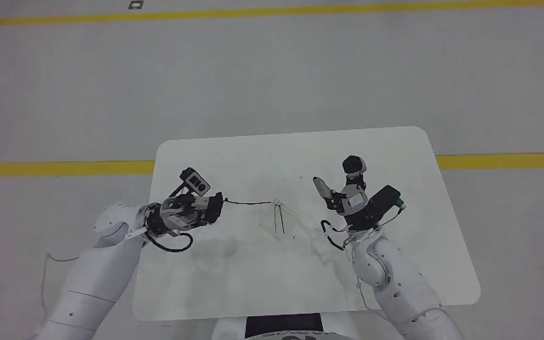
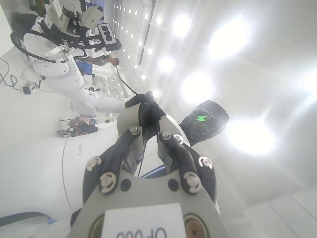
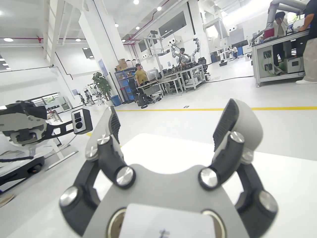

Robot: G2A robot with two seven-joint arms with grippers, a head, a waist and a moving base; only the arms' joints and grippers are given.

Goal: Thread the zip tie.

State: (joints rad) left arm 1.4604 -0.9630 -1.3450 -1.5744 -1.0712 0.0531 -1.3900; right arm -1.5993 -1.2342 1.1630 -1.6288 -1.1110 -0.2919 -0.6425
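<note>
Bright hall, pale floor (image 1: 272, 76).
White table (image 1: 297, 157) centre; yellow stripe (image 1: 76, 167) runs nine to three o'clock, second stripe (image 1: 272, 12) up at twelve.

White arms (image 1: 85, 285), black cables (image 1: 167, 246); right pincer (image 3: 171, 122): black links, silver screws.

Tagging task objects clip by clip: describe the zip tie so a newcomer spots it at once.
On the white table, find the shut left pincer near its left edge. The zip tie is the thin black strap sticking out from it toward the table's middle.
</note>
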